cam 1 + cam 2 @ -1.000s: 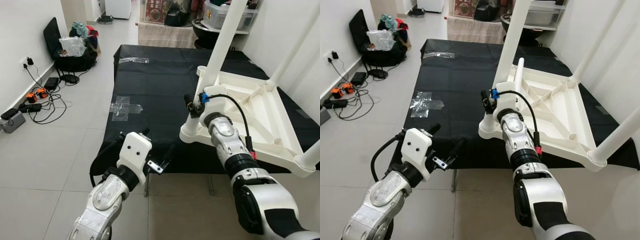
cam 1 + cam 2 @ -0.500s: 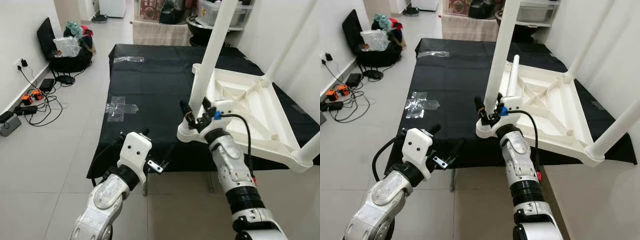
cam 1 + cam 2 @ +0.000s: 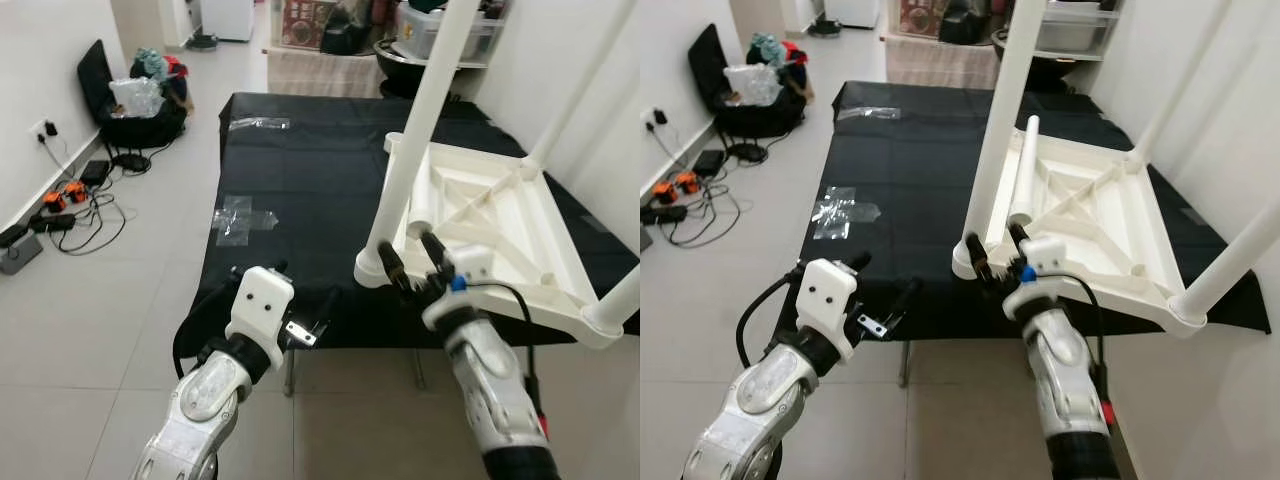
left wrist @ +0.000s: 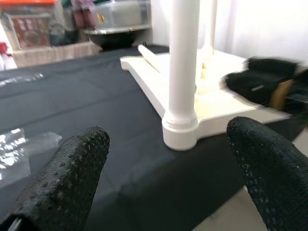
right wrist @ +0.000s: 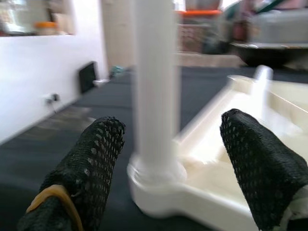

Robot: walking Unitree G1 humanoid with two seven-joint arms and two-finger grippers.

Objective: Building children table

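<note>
**Here the near corner leg is squarely faced by the right gripper**

The white children's table (image 3: 500,225) is seen lying upside down on the black-covered desk (image 3: 300,190), its ribbed underside turned up. At the near corner a white leg (image 3: 415,140) stands upright in its round socket (image 3: 372,268), its long axis close to vertical and leaning slightly away from the robot. A loose leg (image 3: 1023,170) lies flat inside the frame, running lengthwise away from the robot.

The right gripper (image 3: 412,265) is held just in front of that socket, at the desk's near edge, with its two fingers spread apart and nothing between them; in the right wrist view the leg base (image 5: 155,168) is framed between the two fingers. The right forearm is raised steeply from below, wrist uppermost.

The left gripper (image 3: 318,318) hangs lower and to the left, at the desk's front edge, also spread and empty. The socket is clearly nearer the right arm, so a short forward reach is judged enough for the fingers to close around the leg's foot.
</note>
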